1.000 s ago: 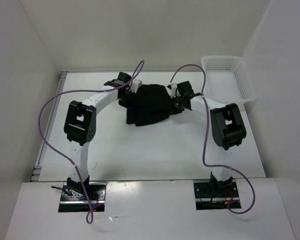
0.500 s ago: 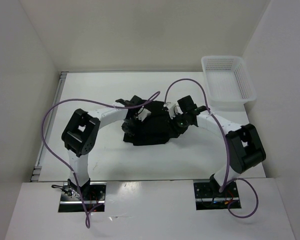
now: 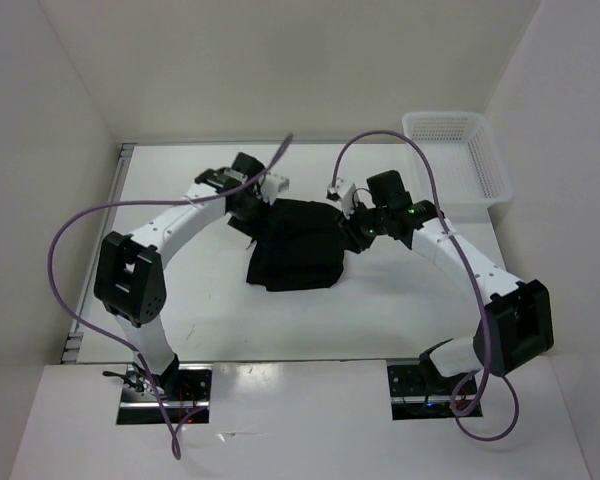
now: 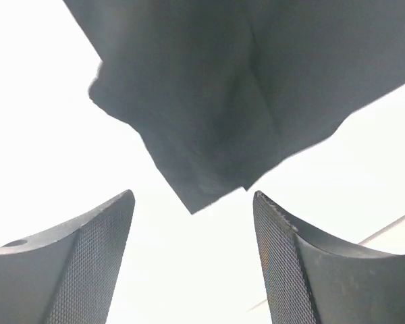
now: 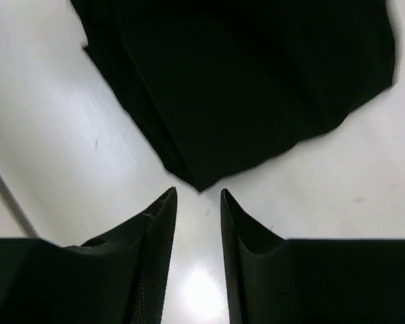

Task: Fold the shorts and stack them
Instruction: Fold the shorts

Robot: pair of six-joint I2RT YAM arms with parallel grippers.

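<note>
Your shorts (image 3: 298, 245) lie folded mid-table; they look limp, light and likely to unfold. Left gripper (image 4: 192, 202) is spread wide, right gripper (image 5: 197, 196) barely parted, both empty. Pinch the far corners through every layer.

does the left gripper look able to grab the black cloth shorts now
Likely yes: the left gripper is open, and a corner of the black cloth shorts lies just ahead, nothing between.

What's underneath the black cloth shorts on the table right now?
The black cloth shorts lie flat on the white table; only tabletop shows around their edges. Anything directly beneath the cloth is covered and cannot be seen.
</note>
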